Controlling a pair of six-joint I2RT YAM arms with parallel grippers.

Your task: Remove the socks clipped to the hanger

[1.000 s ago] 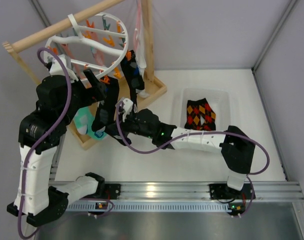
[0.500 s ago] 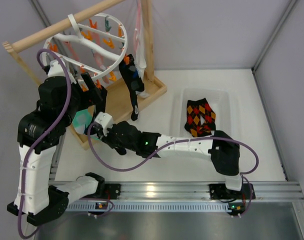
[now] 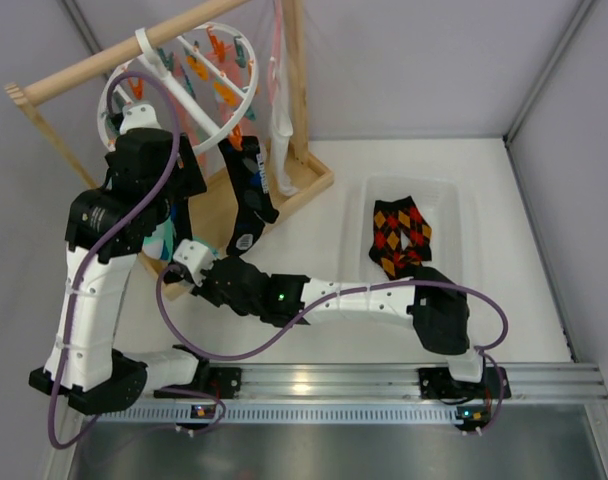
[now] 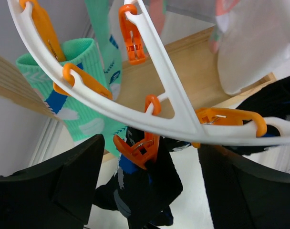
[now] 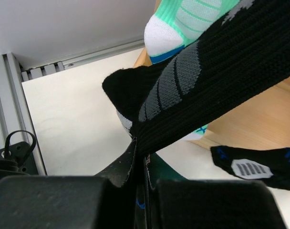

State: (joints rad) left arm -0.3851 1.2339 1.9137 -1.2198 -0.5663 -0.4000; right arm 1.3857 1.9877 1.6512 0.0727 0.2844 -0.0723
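My right gripper was clamped on the black sock, which hung from an orange clip on the hanger. My left gripper stood with jaws apart close by. I judged it best to steady the ring, then pull down evenly.

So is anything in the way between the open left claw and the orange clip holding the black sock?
No, nothing visible. The left gripper, open, looks slightly down at the orange clip pinching the black sock; the white hanger runs just beyond the clip.
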